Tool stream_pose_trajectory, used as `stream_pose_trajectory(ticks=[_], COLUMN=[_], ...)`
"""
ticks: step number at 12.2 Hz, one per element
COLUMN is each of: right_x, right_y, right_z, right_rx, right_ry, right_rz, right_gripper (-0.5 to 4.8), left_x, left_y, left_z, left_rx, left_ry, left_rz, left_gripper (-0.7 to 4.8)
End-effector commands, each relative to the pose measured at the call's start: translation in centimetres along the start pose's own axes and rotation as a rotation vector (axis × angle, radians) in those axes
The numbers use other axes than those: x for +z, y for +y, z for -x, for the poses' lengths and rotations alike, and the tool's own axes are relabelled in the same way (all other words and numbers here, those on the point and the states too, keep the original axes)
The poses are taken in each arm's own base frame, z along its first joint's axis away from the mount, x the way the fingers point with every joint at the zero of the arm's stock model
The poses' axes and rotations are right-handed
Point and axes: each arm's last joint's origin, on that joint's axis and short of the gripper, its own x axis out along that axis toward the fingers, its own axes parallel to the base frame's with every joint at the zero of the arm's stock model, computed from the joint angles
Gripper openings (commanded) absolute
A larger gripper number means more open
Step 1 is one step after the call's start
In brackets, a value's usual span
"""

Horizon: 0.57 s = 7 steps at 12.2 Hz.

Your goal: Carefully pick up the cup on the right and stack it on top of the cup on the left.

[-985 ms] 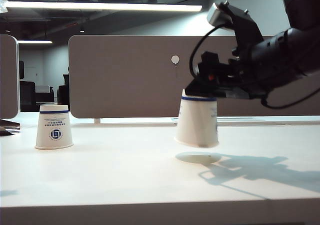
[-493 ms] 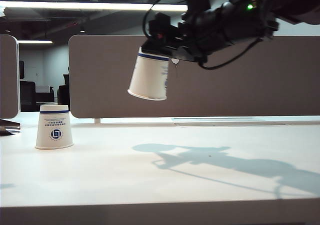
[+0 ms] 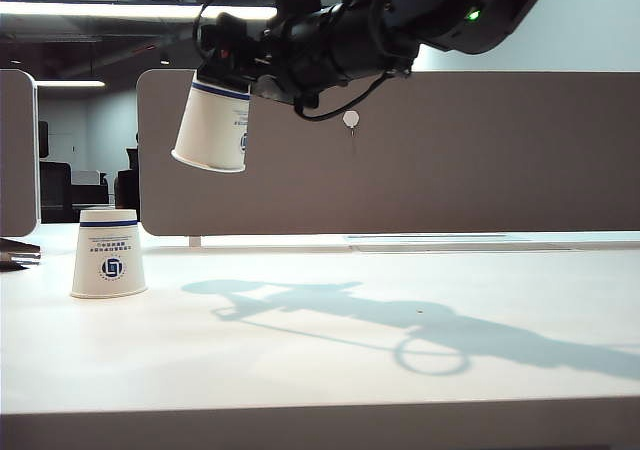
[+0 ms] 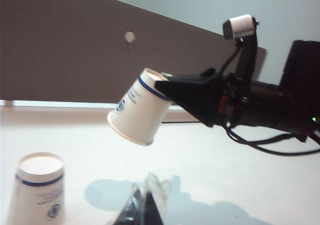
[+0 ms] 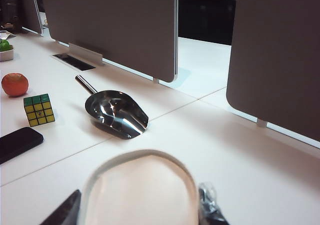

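In right gripper (image 3: 228, 70): lifted cup (image 3: 213, 125)

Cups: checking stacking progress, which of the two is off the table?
The tilted cup clamped in the right gripper; the logo cup stands upside down on the table.

A big white desk (image 3: 300, 370) with a dark shadow (image 3: 420, 325) lying across it. Behind the desk, a wide grey divider board (image 3: 450, 160) with a small white round pin (image 3: 350, 119) on it. More grey boards (image 5: 115, 25) standing farther along. Long bright lamp (image 3: 130, 11) glowing up on the dark ceiling. Pale wall (image 3: 590, 20) above the board. Dark chairs (image 3: 70, 190) far back in the dim room.
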Motion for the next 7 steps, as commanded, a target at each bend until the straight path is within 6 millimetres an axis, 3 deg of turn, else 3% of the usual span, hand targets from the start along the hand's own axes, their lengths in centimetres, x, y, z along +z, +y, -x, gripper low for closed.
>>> stream_pose_trajectory(ticks=[1, 3, 4, 7], right_x=[-0.1, -0.4, -0.7, -1.0], right_y=[0.1, -0.1, -0.4, -0.7], right_z=[-1.8, -2.4, -4.6, -6.3], right_rx=[0.022, 0.022, 0.047, 0.061], right_ry=[-0.009, -0.008, 0.011, 0.012], right_rz=[0.011, 0.011, 0.007, 0.007], right_gripper=[2.61, 2.6, 2.6, 2.6], left_x=[0.3, 0.3, 0.3, 0.3], left_y=[0.3, 0.3, 0.3, 0.5], left_z=[0.0, 0.0, 0.0, 0.0], left_rx=[0.107, 0.111, 0.133, 0.177], left_ry=[-0.045, -0.045, -0.047, -0.056], left_rz=[-0.018, -0.04, -0.038, -0.036], left_gripper=[-0.06, -0.06, -0.06, -0.06])
